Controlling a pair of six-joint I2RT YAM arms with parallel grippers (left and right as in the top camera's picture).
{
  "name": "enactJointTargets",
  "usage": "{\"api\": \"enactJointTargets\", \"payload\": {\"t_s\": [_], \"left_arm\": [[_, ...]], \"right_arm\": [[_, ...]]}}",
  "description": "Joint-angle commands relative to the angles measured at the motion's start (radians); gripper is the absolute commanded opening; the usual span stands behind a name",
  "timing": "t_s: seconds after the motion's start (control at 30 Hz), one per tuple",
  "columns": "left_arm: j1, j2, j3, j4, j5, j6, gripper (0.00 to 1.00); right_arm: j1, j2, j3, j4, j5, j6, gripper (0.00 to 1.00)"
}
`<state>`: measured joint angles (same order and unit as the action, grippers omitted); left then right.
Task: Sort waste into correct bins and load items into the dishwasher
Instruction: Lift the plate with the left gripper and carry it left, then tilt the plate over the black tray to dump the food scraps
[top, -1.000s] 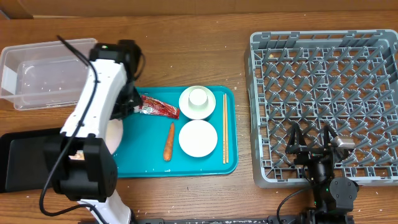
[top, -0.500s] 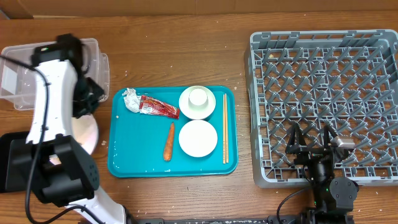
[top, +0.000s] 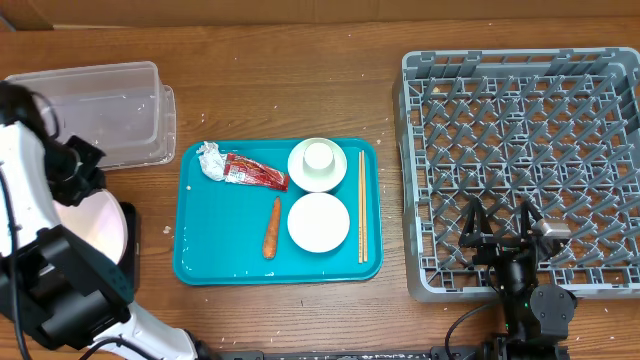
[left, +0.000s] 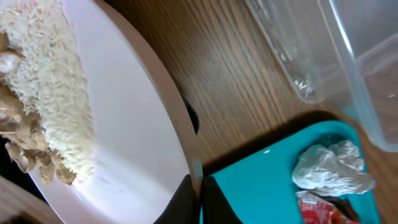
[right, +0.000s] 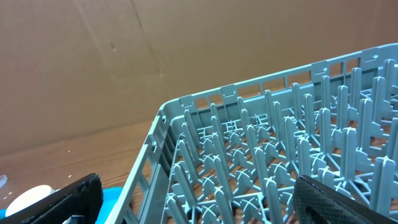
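Left gripper (left: 198, 190) clamps the plate (left: 124, 130) rim (rice (left: 50, 93) aboard); right gripper (top: 500, 232) gapes wide over the rack (top: 520, 130).

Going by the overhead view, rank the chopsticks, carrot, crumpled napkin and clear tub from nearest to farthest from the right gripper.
Measured from the right gripper, which is over the dish rack:
1. Chopsticks, at the right edge of the teal tray.
2. Carrot, in the tray's middle.
3. Crumpled napkin, in the tray's back left corner.
4. Clear tub, far left, beyond the tray.
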<state>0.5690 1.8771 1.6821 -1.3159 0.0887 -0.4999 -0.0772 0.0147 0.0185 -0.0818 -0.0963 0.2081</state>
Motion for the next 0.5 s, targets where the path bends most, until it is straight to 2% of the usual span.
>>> {"api": "enactJointTargets", "payload": {"t_s": [0.0, 0.47], "left_arm": [[0.058, 0.005, 0.030, 0.024, 0.091, 0.059, 0.04], [0.204, 0.005, 0.030, 0.084, 0.367, 0.128, 0.04]], "right_arm": [[-0.003, -0.012, -0.010, 0.005, 0.009, -0.007, 1.00], [-0.003, -0.012, -0.010, 0.005, 0.009, -0.006, 1.00]]}}
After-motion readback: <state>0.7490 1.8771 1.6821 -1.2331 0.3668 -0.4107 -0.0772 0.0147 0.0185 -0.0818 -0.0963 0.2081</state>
